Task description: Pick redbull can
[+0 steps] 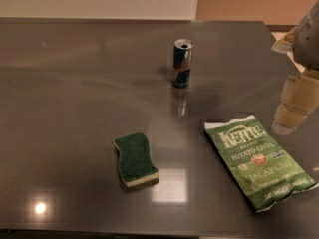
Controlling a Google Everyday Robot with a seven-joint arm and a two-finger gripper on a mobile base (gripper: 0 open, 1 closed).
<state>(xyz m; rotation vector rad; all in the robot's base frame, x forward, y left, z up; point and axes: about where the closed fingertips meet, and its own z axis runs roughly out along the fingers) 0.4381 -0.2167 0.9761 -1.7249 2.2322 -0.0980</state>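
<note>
The redbull can [182, 63] stands upright on the dark table [75, 83], a little right of centre toward the back. It is slim, blue and silver with a red mark, and its silver top shows an opening. My gripper [279, 87] reaches in from the right edge, above the table and well to the right of the can, not touching it. Its cream fingers [294, 103] are spread apart with nothing between them. Part of the gripper is cut off by the right edge.
A green Kettle jalapeño chip bag [259, 161] lies flat at the front right, below the gripper. A green sponge [134, 159] with a yellow underside lies front centre. The table's far edge meets a pale wall.
</note>
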